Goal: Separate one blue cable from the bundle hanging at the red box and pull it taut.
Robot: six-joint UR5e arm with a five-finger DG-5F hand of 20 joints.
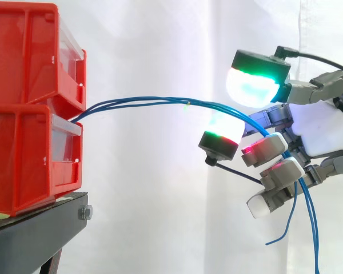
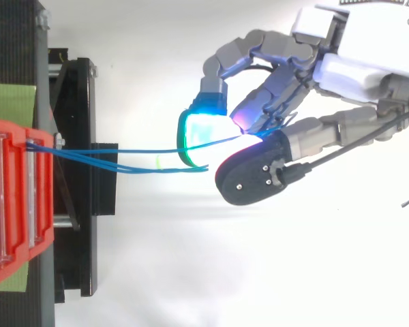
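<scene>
Hidden: where the blue cables (image 1: 160,100) enter the hand (image 1: 326,134), the glowing fingertips (image 1: 251,85) cover them. We cannot tell whether one strand sits apart from the rest there.
Cut off: the two stacked red bins (image 1: 28,51) run past the left edge. All but one of the cable tails (image 1: 314,228) run off the bottom of the side view.
Hand: the fingers and thumb are curled in and closed round the blue cables. From above, several strands lead into the pinch between two pads (image 2: 204,133).
Cables: they leave the seam between the bins, cross to the hand in a shallow upward bow, then hang loose below it. In the top view (image 2: 143,150) they fan slightly apart.
Open room: between the bins and the hand we see only the strands in front of the white curtain (image 1: 160,228). The space below the hand is free as well.
Edges: the black stand (image 1: 34,234) ends just under the lower bin's front.
Materials: the bins are glossy red plastic with clear fronts. The stand is dark metal with a bolt. The cables are thin and smooth. The pads are rounded and translucent, lit green-white and red.
</scene>
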